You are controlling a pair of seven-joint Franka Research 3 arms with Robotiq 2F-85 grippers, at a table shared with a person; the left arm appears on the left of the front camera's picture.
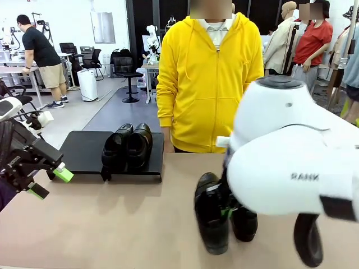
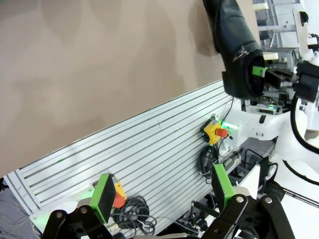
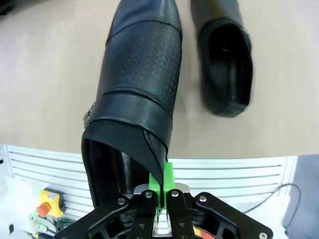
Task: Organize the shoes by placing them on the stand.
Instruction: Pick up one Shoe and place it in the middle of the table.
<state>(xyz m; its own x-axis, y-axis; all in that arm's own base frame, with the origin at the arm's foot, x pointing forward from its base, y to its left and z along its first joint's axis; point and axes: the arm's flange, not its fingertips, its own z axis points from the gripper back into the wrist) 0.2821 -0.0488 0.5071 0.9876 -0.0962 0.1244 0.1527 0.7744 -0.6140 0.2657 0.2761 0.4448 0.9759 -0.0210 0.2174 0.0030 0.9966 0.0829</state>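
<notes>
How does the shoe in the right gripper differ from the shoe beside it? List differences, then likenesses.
The held shoe is pinched at its collar by the shut right gripper; the loose shoe is touched by nothing. The held shoe's heel is up in the air; the loose shoe's heel sits on the table. Both are black loafers, toes pointing the same way.

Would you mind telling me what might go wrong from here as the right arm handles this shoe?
1. The right tool pinches only the thin collar edge of the shoe, so it may swing or slip out.
2. The other loose shoe lies close beside it and could be knocked.
3. The pair fills the right section of the stand; reaching the free section probably means passing over them, toward the open left tool.
</notes>
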